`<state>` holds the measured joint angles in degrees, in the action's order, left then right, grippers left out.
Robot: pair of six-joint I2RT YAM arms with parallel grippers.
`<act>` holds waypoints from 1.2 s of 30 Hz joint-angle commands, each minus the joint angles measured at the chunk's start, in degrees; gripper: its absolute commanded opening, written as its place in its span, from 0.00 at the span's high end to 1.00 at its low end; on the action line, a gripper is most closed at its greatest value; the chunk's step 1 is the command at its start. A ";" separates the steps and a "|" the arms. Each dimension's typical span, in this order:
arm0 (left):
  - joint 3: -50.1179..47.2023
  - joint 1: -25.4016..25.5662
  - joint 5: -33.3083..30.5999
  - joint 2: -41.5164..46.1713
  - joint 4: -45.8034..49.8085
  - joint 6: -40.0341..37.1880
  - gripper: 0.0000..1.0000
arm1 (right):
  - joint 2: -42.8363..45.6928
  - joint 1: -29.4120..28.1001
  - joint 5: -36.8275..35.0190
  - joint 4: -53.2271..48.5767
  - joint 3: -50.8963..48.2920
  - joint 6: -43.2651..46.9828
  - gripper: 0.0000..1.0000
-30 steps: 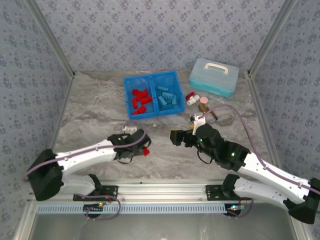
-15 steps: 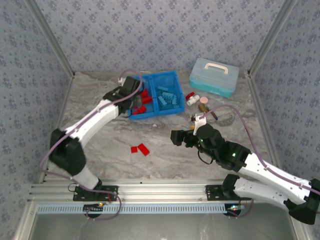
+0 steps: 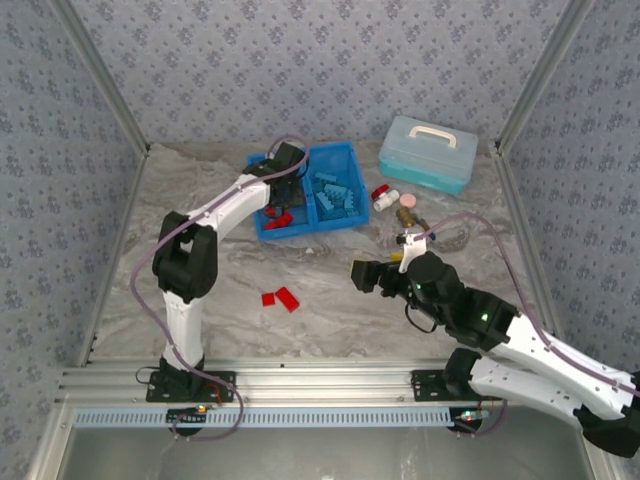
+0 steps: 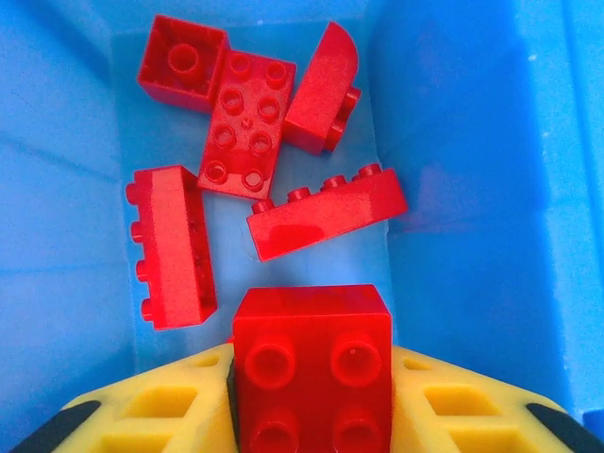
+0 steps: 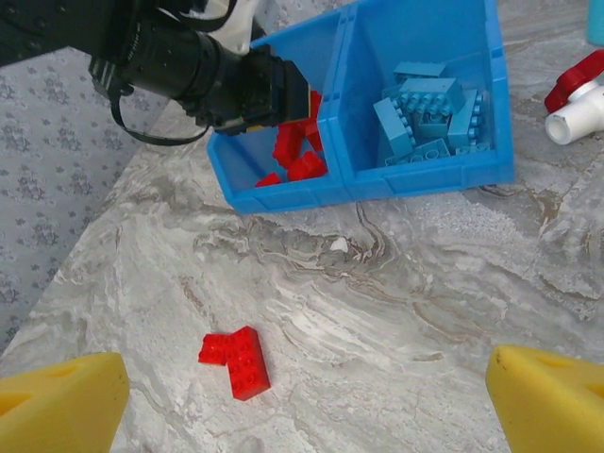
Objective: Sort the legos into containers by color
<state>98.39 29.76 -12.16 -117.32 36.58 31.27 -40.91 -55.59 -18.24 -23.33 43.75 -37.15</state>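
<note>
The left gripper (image 4: pixel 312 379) hangs over the left compartment (image 4: pixel 453 189) of the blue bin (image 3: pixel 300 231), which sits at the far middle of the table (image 3: pixel 200 240). Its yellow fingers (image 4: pixel 160 411) are clamped on a red brick (image 4: pixel 311 344), studs facing the wrist camera, with a pad flush against each side. That brick is held above the compartment floor, at its near end. Below and beyond it, five more red bricks (image 4: pixel 326 209) lie loose in the same compartment, some flat, some on their sides, two of them touching at the far end.

Nearer on the table, well apart from the bin, two loose red bricks (image 3: pixel 281 298) lie touching each other at an angle.

The right compartment (image 5: pixel 444 38) holds a heap of light blue bricks (image 5: pixel 425 104), piled against its near right corner.

The right gripper (image 3: pixel 360 275) hovers high over the table, right of the two loose bricks and near of the bin, its fingers spread wide with nothing between them. The loose pair lies to its left, nearer its left finger.

Further right, a small red and white plastic valve lies just beside the bin, and a pale teal case (image 3: pixel 427 153) stands at the far right.
</note>
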 commanded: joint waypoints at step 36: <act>-52.56 24.93 -6.40 49.85 -4.02 41.63 0.42 | -5.56 0.41 5.09 7.27 -2.21 5.92 0.00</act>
<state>46.81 54.50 -19.62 -67.61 35.11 67.75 -46.04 -55.46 -14.06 -17.41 41.32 -32.69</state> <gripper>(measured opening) 0.574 0.999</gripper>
